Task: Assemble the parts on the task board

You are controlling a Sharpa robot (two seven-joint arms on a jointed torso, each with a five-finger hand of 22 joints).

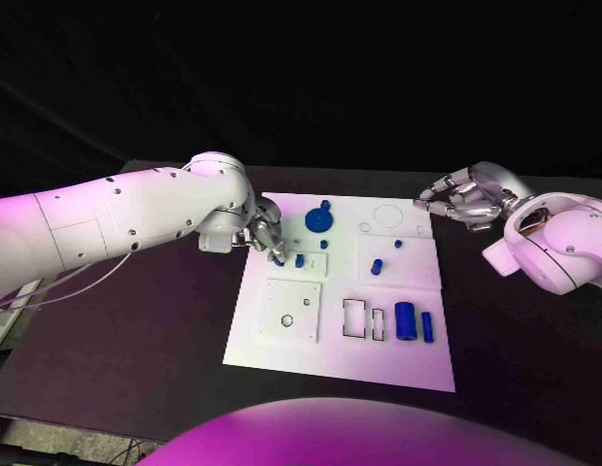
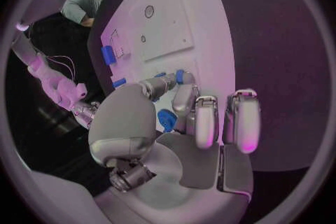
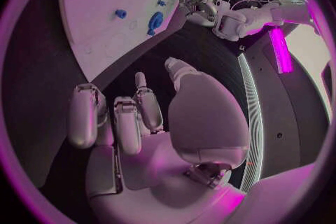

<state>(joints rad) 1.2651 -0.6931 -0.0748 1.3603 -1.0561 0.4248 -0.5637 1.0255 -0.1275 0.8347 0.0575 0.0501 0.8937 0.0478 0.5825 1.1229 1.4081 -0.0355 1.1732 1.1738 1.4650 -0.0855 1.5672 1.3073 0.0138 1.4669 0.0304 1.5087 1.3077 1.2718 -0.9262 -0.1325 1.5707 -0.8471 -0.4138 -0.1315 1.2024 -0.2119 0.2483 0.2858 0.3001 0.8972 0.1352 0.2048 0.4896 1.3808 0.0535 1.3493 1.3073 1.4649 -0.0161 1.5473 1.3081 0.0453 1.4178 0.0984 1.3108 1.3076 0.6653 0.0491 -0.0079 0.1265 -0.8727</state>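
The white task board (image 1: 343,291) lies in the middle of the table. My left hand (image 1: 266,238) is at its left edge, and thumb and a finger close round a small blue part (image 2: 182,75) just above the board. A round blue part with a knob (image 1: 318,218) stands just beyond that hand. My right hand (image 1: 462,202) hovers at the board's far right corner, fingers curled in with nothing in them (image 3: 133,117). Two blue cylinders (image 1: 405,318) lie near the board's front right. Small blue pegs (image 1: 377,265) stand in the middle.
The board carries a square inset plate (image 1: 291,311) at the front left and empty rectangular slots (image 1: 354,318) beside it. Round outlines (image 1: 385,216) mark the far right of the board. Bare black table (image 1: 148,340) surrounds it.
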